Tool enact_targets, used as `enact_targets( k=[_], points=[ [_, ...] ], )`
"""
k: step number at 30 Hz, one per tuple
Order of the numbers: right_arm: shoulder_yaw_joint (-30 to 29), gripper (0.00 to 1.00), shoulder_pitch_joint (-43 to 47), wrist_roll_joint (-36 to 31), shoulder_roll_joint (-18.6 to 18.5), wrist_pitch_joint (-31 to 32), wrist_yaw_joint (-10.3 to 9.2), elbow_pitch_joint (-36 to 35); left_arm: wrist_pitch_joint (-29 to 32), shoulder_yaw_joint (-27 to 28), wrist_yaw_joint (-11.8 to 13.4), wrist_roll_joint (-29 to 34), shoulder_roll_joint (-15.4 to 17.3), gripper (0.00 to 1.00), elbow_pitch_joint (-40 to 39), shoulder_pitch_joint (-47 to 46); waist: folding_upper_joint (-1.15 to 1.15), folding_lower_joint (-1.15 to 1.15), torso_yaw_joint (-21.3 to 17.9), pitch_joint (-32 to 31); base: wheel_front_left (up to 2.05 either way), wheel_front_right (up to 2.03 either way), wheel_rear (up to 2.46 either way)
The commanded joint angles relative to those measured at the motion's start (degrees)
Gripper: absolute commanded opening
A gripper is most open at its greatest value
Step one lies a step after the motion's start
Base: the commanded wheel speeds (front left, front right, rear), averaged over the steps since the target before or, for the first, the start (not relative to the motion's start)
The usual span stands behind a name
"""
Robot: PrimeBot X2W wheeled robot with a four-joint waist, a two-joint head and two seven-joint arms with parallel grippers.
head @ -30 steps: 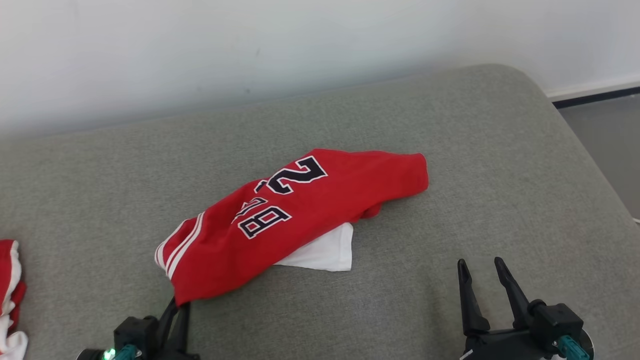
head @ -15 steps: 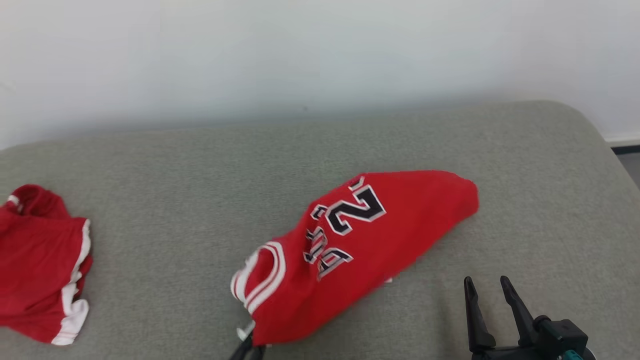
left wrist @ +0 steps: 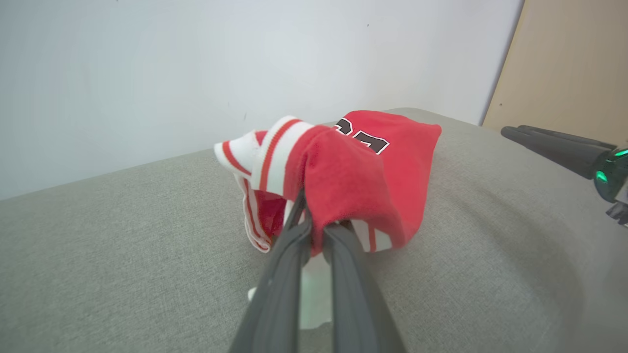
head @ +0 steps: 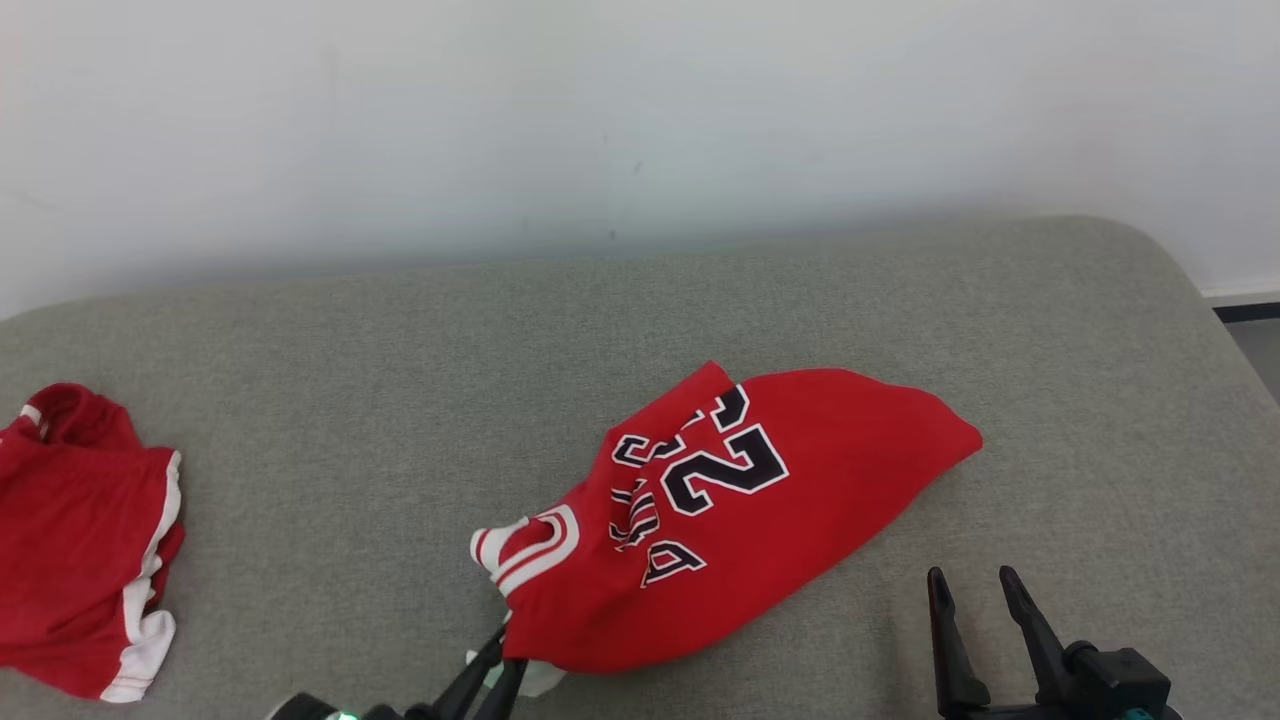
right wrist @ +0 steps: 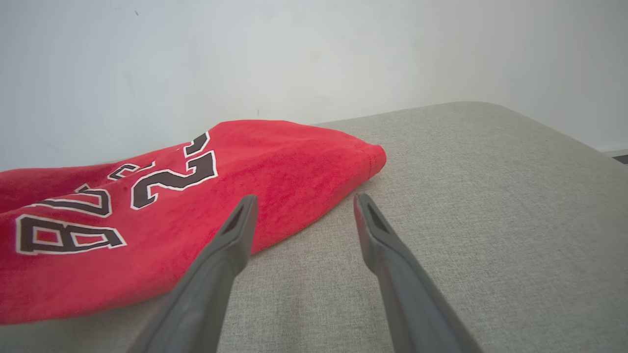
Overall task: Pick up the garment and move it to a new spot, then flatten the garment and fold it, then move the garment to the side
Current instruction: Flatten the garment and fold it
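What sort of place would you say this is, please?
Probably an indoor room, home-like or a test setup: a grey upholstered surface, like a sofa or bed, stands against a plain white wall, with a red jersey and another red garment lying on it.

Head camera looks down — wrist cameras skim low, close; all share the garment [head: 800, 500].
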Motion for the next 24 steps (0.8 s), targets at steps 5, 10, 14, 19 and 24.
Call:
enact_targets(
  k=[5, 10, 14, 19, 24],
  points=[
    [0.4, 1.0, -0.8, -0.8, 0.1, 0.0, 0.21, 1.0, -0.2, -0.4, 0.1, -1.6, 1.7, 0.0, 7.9, -8.4, 0.0, 0.0, -3.9, 0.6, 0.0, 0.0, 0.0],
    [0.5, 1.0, -2.1, -1.0, 0.1, 0.0, 0.21, 2.3, -0.2, -0.1, 0.1, -4.5, 2.4, 0.0, 16.5, -16.0, 0.0, 0.0, -7.0, 2.4, 0.0, 0.0, 0.0],
    [0.6, 1.0, -2.8, -0.9, 0.1, 0.0, 0.21, 3.4, -0.2, -0.3, 0.1, -5.7, 3.0, 0.0, 24.7, -21.1, 0.0, 0.0, -9.1, 3.6, 0.0, 0.0, 0.0],
    [1.0, 1.0, -3.2, -0.7, 0.1, 0.0, 0.21, 4.1, -0.2, 0.1, 0.1, -7.7, 2.9, 0.0, 31.5, -24.9, 0.0, 0.0, -10.8, 4.5, 0.0, 0.0, 0.0],
    [0.7, 1.0, -3.2, -0.7, 0.1, 0.0, 0.21, 4.5, -0.2, 0.4, 0.1, -8.8, 1.9, 0.0, 36.6, -27.2, 0.0, 0.0, -11.4, 4.5, 0.0, 0.0, 0.0]
  ],
)
